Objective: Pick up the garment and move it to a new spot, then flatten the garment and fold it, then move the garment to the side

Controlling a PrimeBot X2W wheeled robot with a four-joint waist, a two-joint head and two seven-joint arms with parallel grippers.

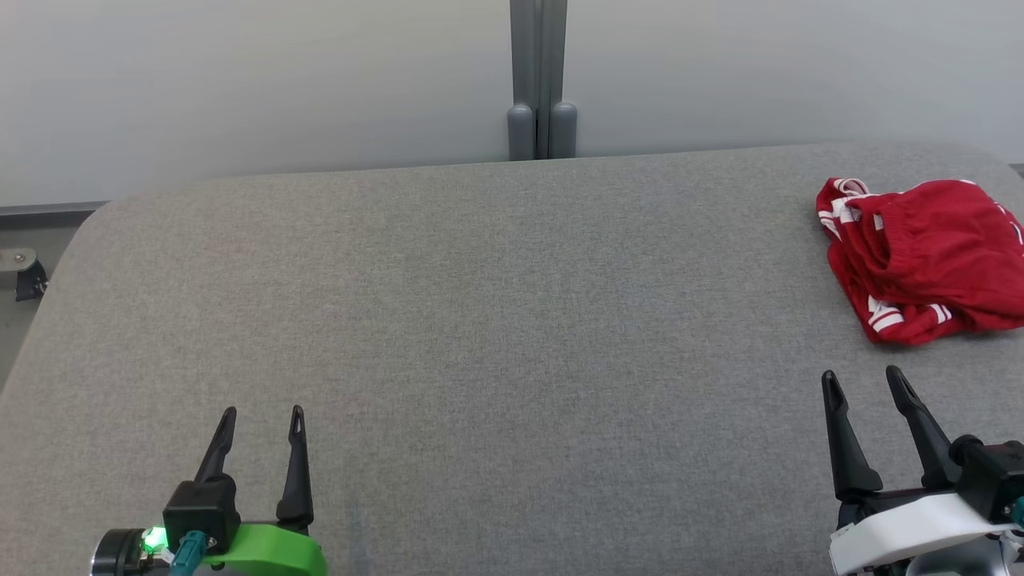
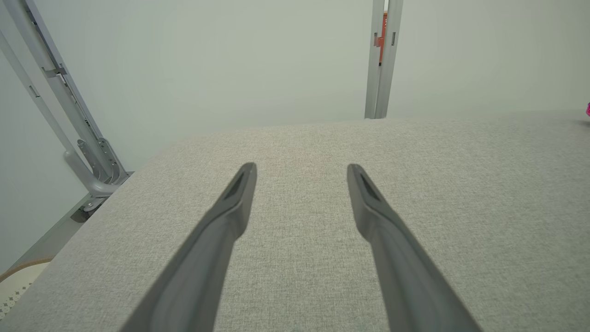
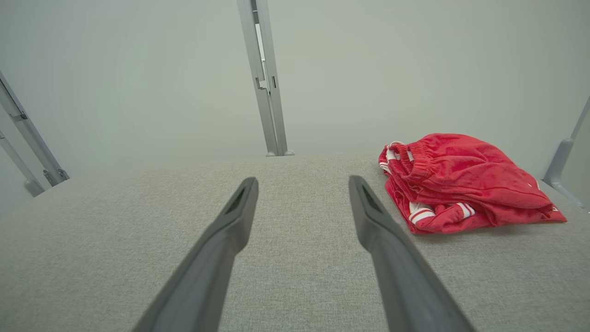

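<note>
Grey surface (image 1: 480,304): red garment (image 1: 920,256) rumpled at right side, fits pre-pickup or set-aside; left claw (image 1: 264,410), right claw (image 1: 861,372) apart, empty

Grey fabric-covered table (image 1: 480,304) before pale wall panels (image 1: 240,80) and grey post (image 1: 540,80).

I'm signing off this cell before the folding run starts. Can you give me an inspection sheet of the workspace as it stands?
Surface: grey fabric-covered table, no marks seen.
Job's things: red garment with white stripes, crumpled at the table's far right, untouched.
Clutter: nothing seen.
Grippers: left gripper and right gripper both open, holding nothing, at the table's near side.
Cables: teal plug at the left gripper's base.
Surroundings: pale wall panels, grey post behind the table.
</note>
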